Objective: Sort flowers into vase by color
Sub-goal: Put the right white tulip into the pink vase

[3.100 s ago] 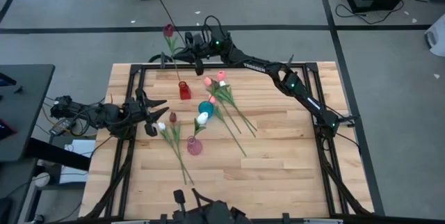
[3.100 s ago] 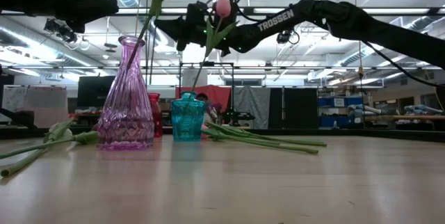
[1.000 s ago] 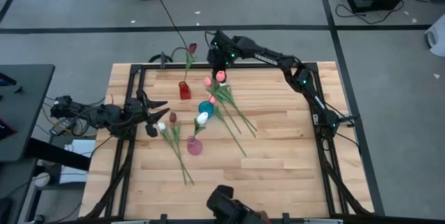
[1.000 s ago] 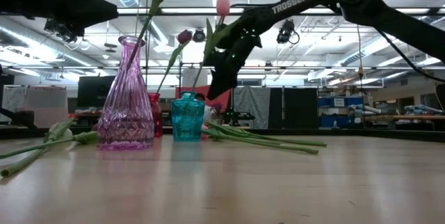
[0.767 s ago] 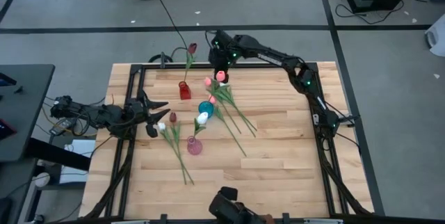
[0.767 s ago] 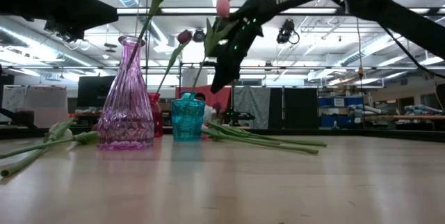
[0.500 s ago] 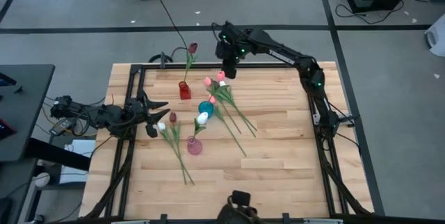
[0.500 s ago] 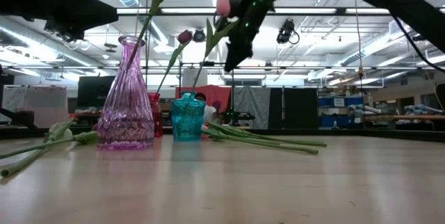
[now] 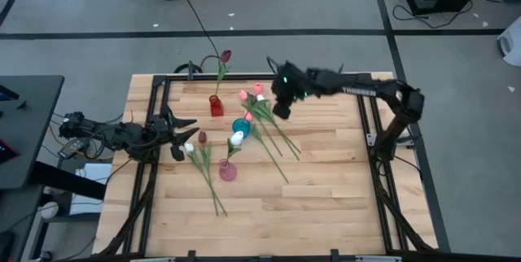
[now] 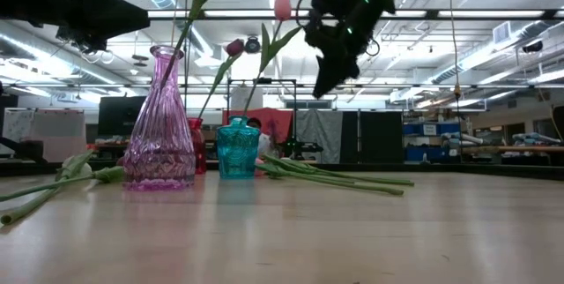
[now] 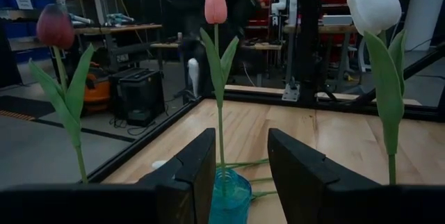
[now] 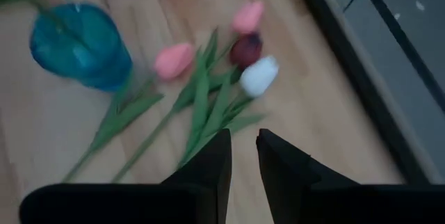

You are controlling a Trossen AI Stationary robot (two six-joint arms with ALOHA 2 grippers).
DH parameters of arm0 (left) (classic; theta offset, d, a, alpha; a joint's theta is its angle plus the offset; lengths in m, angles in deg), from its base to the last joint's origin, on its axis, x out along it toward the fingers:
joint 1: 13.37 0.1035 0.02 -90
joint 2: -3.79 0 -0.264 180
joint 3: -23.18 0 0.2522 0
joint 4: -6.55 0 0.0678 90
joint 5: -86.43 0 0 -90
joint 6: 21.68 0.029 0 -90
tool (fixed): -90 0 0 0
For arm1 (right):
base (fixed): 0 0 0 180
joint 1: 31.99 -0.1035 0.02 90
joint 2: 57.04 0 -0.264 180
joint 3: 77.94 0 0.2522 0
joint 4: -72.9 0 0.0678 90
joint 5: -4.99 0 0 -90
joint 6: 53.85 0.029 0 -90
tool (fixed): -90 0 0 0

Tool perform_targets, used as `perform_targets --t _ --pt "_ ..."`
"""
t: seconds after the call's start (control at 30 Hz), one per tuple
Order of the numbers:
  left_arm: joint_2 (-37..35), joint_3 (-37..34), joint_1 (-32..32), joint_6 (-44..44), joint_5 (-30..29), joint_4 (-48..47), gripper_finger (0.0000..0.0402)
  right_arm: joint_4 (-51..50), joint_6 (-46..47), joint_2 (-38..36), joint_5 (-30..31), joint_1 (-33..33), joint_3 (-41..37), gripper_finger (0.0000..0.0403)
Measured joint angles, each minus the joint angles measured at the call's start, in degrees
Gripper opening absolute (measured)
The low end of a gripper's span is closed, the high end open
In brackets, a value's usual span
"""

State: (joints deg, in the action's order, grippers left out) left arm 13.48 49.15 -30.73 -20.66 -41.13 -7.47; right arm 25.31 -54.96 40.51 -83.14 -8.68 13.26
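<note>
Wooden table [image 9: 326,172] in a big workshop, with lights high up. Right gripper [image 12: 242,137] up in the air over the back middle of the table, fingers close together with a thin gap, holding nothing. Just below it, loose flowers [image 12: 208,92] lying flat on the wood: two pink heads, one dark red, one white, stems side by side. Beside that bunch, a blue vase [image 12: 80,43] with a pink tulip [image 11: 215,3] standing up in it. Farther back, a small red vase [image 9: 216,105] with a dark red tulip [image 9: 225,54] leaning out. Nearer the front, a pink vase [image 10: 159,125] with one stem in it. Left gripper [image 9: 183,128] up in the air at the left side, fingers partly open, empty. Right by it, two more tulips [image 9: 203,164] flat on the table, one white, one dark red.
</note>
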Motion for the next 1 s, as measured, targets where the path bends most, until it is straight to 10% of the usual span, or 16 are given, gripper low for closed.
perform_targets --t 0.33,0.63,1.0 --pt "0.00 0.00 0.00 0.30 0.02 0.35 0.0137 19.75 5.05 -1.12 7.47 -9.27 -18.19 0.0108" --pt "-0.02 0.00 0.00 3.41 -1.29 2.93 0.0137 18.85 15.79 2.25 6.01 -9.13 -18.11 0.0180" --pt "-0.02 0.00 0.02 6.08 -2.08 3.74 0.0137 11.91 16.19 12.15 8.63 -8.14 -10.33 0.0160"
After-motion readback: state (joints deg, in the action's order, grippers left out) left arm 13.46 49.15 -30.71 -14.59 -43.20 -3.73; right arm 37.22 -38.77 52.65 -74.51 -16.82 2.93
